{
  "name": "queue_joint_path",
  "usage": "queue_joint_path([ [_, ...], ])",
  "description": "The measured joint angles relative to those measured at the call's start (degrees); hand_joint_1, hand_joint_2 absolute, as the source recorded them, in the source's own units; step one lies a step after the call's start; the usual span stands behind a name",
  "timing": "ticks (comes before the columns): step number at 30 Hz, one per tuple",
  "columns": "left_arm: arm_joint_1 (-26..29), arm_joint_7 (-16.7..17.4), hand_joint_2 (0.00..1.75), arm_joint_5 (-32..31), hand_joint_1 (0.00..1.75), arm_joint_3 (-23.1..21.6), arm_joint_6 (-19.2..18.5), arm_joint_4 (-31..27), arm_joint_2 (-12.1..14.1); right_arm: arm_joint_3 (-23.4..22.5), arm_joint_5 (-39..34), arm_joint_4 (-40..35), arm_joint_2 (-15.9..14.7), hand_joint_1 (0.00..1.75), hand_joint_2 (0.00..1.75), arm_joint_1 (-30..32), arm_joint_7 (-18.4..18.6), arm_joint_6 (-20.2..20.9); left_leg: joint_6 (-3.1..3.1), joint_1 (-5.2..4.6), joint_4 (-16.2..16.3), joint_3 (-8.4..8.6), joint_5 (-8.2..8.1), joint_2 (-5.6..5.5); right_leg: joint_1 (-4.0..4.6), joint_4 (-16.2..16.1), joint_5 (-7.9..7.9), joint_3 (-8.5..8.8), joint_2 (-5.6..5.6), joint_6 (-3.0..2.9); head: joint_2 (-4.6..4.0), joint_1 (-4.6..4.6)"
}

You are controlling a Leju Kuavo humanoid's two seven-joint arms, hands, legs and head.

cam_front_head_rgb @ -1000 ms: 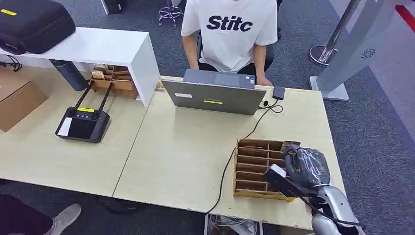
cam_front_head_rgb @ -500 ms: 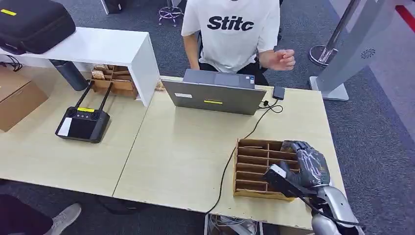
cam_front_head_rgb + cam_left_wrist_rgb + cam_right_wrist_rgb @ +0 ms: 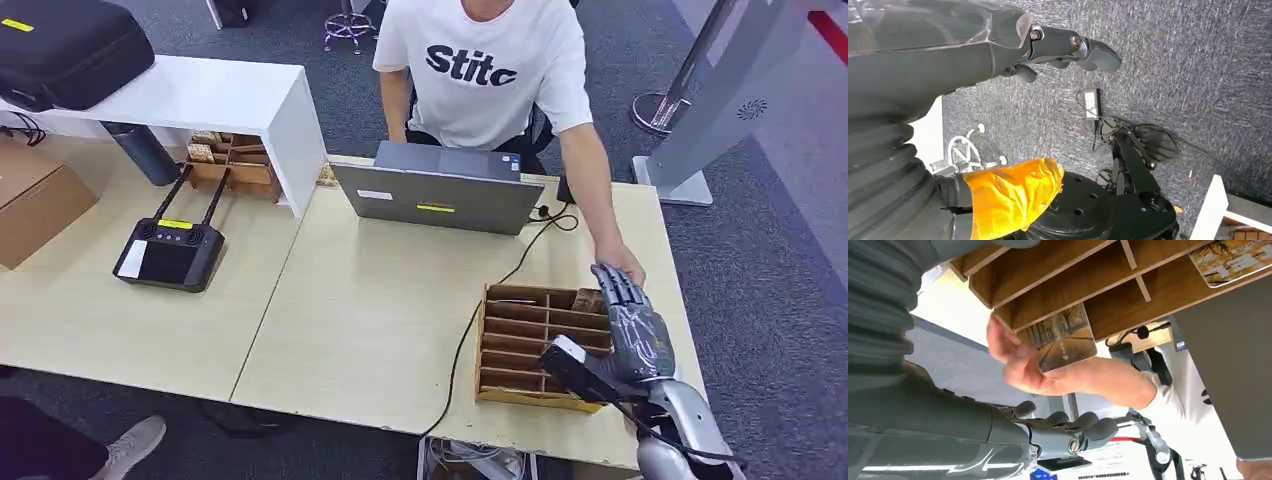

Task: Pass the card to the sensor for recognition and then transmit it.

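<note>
**Robot's right hand opens over the card rack as a person holds the card**

Right hand (image 3: 632,325) of the robot hovers above the far right corner of the wooden card rack (image 3: 520,345), its fingers stretched out and spread with nothing between them. In the right wrist view the same hand (image 3: 1068,432) shows its fingers slightly curled and apart, clear of the card. The left hand (image 3: 1068,47) hangs over grey carpet, holding nothing, its fingers loosely extended.

A person in a white T-shirt (image 3: 480,70) printed with "Stitc" in dark letters sits behind the grey laptop (image 3: 440,195), whose lid carries a small yellow label and a white sticker, both too small to read. The person's hand (image 3: 620,262) reaches across the table to the rack's far right corner, just beside the robot's fingertips.

The card (image 3: 1060,337) shows in the right wrist view: a rectangular card printed with a tree-lined path in autumn browns and yellows, with a short line of pale lettering too small to read. It is pinched in the person's hand (image 3: 1033,365), right against the edge of the rack (image 3: 1058,270). A second card (image 3: 1233,260) of similar print lies in another compartment.

A black controller (image 3: 170,250) with a yellow sticker rests on the left table.
</note>
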Motion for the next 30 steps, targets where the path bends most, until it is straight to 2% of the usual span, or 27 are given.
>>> queue_joint_path([
  [30, 0.04, -0.02, 1.75, -0.87, 0.0, 0.0, -0.28, 0.0, 0.0, -0.26, 0.06, -0.02, 0.02, 0.0, 1.75, 0.23, 0.0, 0.02, 0.0, 0.0, 0.0, -0.01, 0.0, 0.0, 0.0, 0.0, 0.0, 0.0, 0.0, 0.0, 0.0, 0.0],
])
